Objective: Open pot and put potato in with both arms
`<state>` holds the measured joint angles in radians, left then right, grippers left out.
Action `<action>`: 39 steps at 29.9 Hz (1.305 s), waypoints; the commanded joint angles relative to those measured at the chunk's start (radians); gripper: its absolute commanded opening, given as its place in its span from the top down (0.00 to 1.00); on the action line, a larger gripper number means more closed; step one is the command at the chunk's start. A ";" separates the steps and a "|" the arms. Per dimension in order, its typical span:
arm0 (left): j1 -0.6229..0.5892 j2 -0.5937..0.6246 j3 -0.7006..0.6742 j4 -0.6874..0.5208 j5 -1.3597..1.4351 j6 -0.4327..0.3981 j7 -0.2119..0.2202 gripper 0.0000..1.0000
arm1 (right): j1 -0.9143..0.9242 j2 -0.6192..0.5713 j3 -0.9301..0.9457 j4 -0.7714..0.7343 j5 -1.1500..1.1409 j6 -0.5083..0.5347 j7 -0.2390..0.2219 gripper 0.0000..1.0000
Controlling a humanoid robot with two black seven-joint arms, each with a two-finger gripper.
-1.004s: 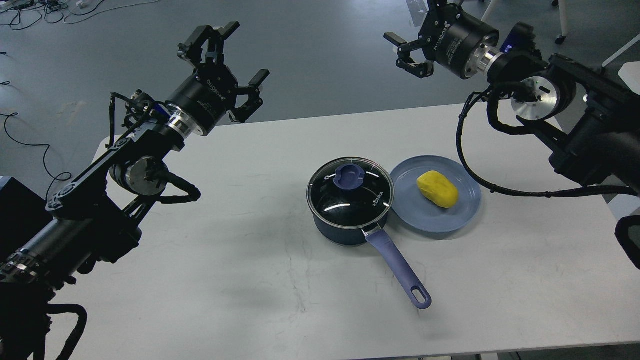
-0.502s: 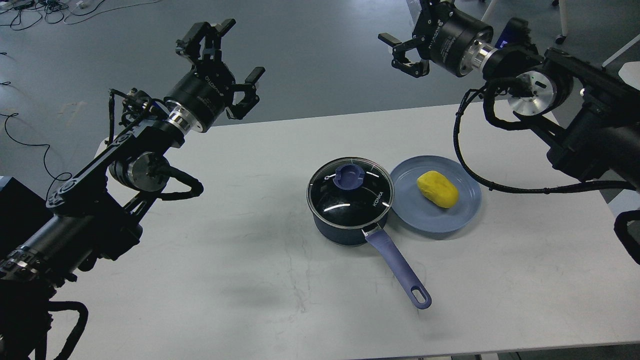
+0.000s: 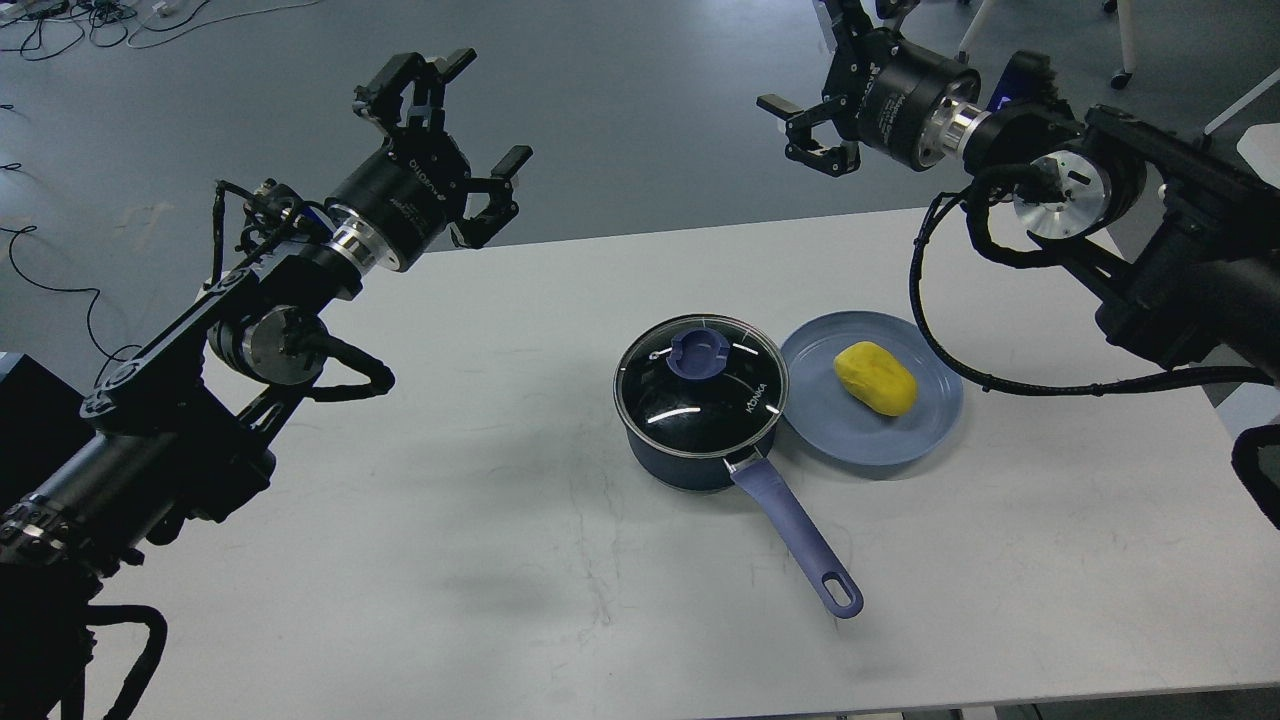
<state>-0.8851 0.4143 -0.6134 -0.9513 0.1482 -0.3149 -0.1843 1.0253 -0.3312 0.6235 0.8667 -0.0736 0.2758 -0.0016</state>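
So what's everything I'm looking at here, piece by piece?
table: one, white, fills the lower view
pot: one, dark blue with a long purple handle, table centre
lid: one, glass with a blue knob, on the pot
plate: one, blue, right of the pot, touching it
potato: one, yellow, on the plate
cables: several, black, on the grey floor, upper left
left gripper: one, black, open, raised upper left
right gripper: one, black, open, raised upper right

Dark pot (glass lid on) — yellow potato on the plate just beside.
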 commanded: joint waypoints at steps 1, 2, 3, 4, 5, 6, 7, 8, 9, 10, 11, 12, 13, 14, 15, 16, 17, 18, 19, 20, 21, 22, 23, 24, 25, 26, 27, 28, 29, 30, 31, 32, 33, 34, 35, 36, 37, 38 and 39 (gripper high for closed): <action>0.005 0.003 0.006 0.003 0.002 0.010 0.009 0.02 | -0.002 0.000 -0.001 0.000 0.000 -0.004 -0.005 0.00; 0.005 0.001 0.004 0.005 0.001 0.013 0.011 0.02 | -0.002 0.003 -0.001 0.000 0.000 -0.010 -0.006 0.00; 0.005 0.003 0.001 0.005 0.001 0.017 0.016 0.02 | -0.002 0.004 -0.001 -0.001 0.000 -0.016 -0.014 0.00; 0.005 0.003 0.000 0.005 -0.001 0.019 0.025 0.02 | -0.002 0.006 0.001 -0.001 0.000 -0.018 -0.018 0.00; 0.002 0.003 0.000 0.005 -0.001 0.020 0.038 0.02 | -0.002 0.007 0.001 -0.003 0.000 -0.018 -0.023 0.00; -0.003 0.003 -0.002 0.005 -0.001 0.023 0.084 0.02 | -0.004 0.009 0.001 -0.011 0.002 -0.018 -0.028 0.00; -0.003 0.003 -0.009 0.005 -0.002 0.023 0.110 0.02 | -0.004 0.011 0.001 -0.014 0.002 -0.018 -0.028 0.00; -0.002 0.000 -0.014 0.005 -0.007 0.022 0.149 0.02 | -0.004 0.011 0.001 -0.015 0.002 -0.018 -0.028 0.00; 0.002 -0.002 -0.022 0.005 -0.016 0.020 0.160 0.02 | -0.005 0.011 0.001 -0.015 0.002 -0.017 -0.026 0.00; 0.003 -0.002 -0.025 0.003 -0.022 0.020 0.154 0.02 | -0.005 0.011 0.001 -0.015 0.002 -0.015 -0.026 0.00; 0.005 -0.008 -0.034 0.005 -0.035 0.022 0.132 0.02 | -0.005 0.011 0.001 -0.015 0.002 -0.015 -0.026 0.00; 0.005 -0.011 -0.037 0.005 -0.036 0.023 0.119 0.02 | -0.005 0.011 0.002 -0.015 0.002 -0.015 -0.026 0.00; 0.005 -0.011 -0.039 0.005 -0.038 0.023 0.103 0.02 | -0.005 0.011 0.005 -0.015 0.002 -0.015 -0.026 0.00; 0.003 -0.011 -0.040 0.005 -0.038 0.020 0.067 0.02 | -0.005 0.011 0.010 -0.017 0.002 -0.017 -0.025 0.00; 0.003 -0.009 -0.039 0.005 -0.029 0.020 0.046 0.02 | -0.005 0.009 0.015 -0.017 0.002 -0.017 -0.025 0.00; -0.006 -0.008 -0.025 0.002 -0.012 0.022 0.019 0.02 | -0.007 0.004 0.024 -0.017 0.002 -0.017 -0.021 0.00; -0.018 -0.008 -0.022 -0.004 0.020 0.025 0.010 0.02 | -0.010 0.003 0.036 -0.017 0.002 -0.017 -0.021 0.00; -0.027 -0.006 -0.022 -0.009 0.049 0.027 0.005 0.02 | -0.011 0.001 0.041 -0.018 0.002 -0.017 -0.021 0.00; -0.037 -0.005 -0.023 -0.012 0.083 0.031 0.000 0.02 | -0.016 0.001 0.047 -0.020 0.003 -0.017 -0.021 0.00; -0.050 -0.003 -0.025 -0.020 0.164 0.048 -0.006 0.02 | -0.025 0.001 0.065 -0.029 0.003 -0.017 -0.021 0.00; -0.055 0.000 -0.026 -0.023 0.209 0.056 -0.013 0.02 | -0.031 0.001 0.076 -0.034 0.005 -0.017 -0.021 0.00; -0.063 0.011 -0.025 -0.032 0.305 0.056 -0.041 0.02 | -0.040 0.001 0.099 -0.046 0.003 -0.015 -0.021 0.00; -0.066 0.030 -0.020 -0.052 0.409 0.048 -0.064 0.02 | -0.051 0.001 0.117 -0.058 0.003 -0.015 -0.021 0.00; -0.066 0.041 -0.020 -0.067 0.460 0.043 -0.072 0.02 | -0.056 0.001 0.120 -0.063 0.003 -0.015 -0.021 0.00; -0.064 0.053 -0.020 -0.089 0.509 0.039 -0.078 0.02 | -0.060 0.001 0.123 -0.064 0.005 -0.015 -0.021 0.00; -0.064 0.073 -0.016 -0.140 0.610 0.043 -0.078 0.02 | -0.067 0.001 0.127 -0.066 0.005 -0.017 -0.021 0.00; -0.063 0.083 -0.014 -0.167 0.660 0.043 -0.078 0.02 | -0.071 0.000 0.130 -0.066 0.005 -0.017 -0.021 0.00; -0.061 0.102 -0.014 -0.208 0.739 0.042 -0.081 0.02 | -0.077 -0.002 0.142 -0.066 0.005 -0.018 -0.020 0.00; -0.060 0.121 -0.014 -0.242 0.808 0.040 -0.083 0.02 | -0.085 -0.005 0.160 -0.069 0.005 -0.018 -0.020 0.00; -0.060 0.124 -0.013 -0.251 0.835 0.039 -0.083 0.02 | -0.088 -0.009 0.165 -0.069 0.005 -0.018 -0.020 0.00; -0.060 0.127 -0.013 -0.254 0.861 0.040 -0.083 0.02 | -0.091 -0.011 0.166 -0.069 0.005 -0.018 -0.020 0.00; -0.060 0.123 -0.013 -0.256 0.911 0.046 -0.083 0.02 | -0.094 -0.018 0.168 -0.069 0.005 -0.018 -0.020 0.00; -0.060 0.121 -0.011 -0.254 0.939 0.051 -0.084 0.02 | -0.094 -0.023 0.170 -0.069 0.005 -0.018 -0.020 0.00; -0.060 0.120 -0.011 -0.254 1.006 0.074 -0.096 0.02 | -0.096 -0.031 0.170 -0.069 0.005 -0.020 -0.020 0.00; -0.060 0.118 -0.011 -0.254 1.046 0.094 -0.109 0.02 | -0.096 -0.032 0.170 -0.069 0.005 -0.020 -0.020 0.00; -0.058 0.118 -0.003 -0.254 1.144 0.143 -0.145 0.02 | -0.099 -0.038 0.173 -0.069 0.005 -0.020 -0.018 0.00; -0.057 0.118 0.007 -0.254 1.200 0.175 -0.165 0.02 | -0.100 -0.042 0.173 -0.069 0.005 -0.020 -0.018 0.00; -0.057 0.118 0.024 -0.254 1.255 0.207 -0.185 0.02 | -0.103 -0.043 0.173 -0.069 0.005 -0.021 -0.018 0.00; -0.058 0.118 0.077 -0.256 1.369 0.283 -0.217 0.02 | -0.103 -0.049 0.174 -0.069 0.005 -0.023 -0.017 0.00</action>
<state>-0.9431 0.5330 -0.6084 -1.2056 1.3003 -0.1629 -0.3341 0.9258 -0.3690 0.7953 0.7976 -0.0690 0.2561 -0.0203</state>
